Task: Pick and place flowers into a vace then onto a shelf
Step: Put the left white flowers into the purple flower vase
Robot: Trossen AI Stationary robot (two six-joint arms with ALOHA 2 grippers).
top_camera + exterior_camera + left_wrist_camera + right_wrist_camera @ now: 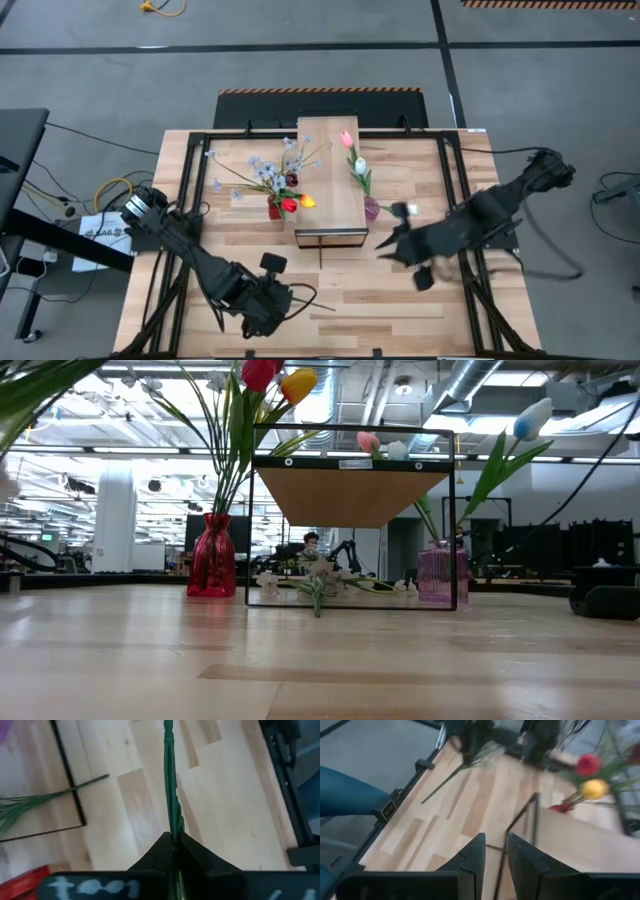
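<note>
My left gripper is near the table's near edge, shut on a long green flower stem. My right gripper is nearly shut above the table, right of the shelf's near end; it also shows in the high view. The shelf is a light-wood plank on a thin black frame. A red vase to its left holds red and yellow tulips and pale blossom sprays. A pinkish vase to its right holds a pink and a white tulip. More flowers lie under the shelf. My left gripper pinches the green stem between its two shut fingers. The stem runs along the fingers and sticks out straight past their tips. It is lifted above the tabletop. The blossom end is hidden behind the gripper.
The shelf's black frame legs stand on the slatted tabletop. A loose green stem lies across the frame's bottom bar. Black rails run along the table's sides. The near half of the tabletop is bare wood.
</note>
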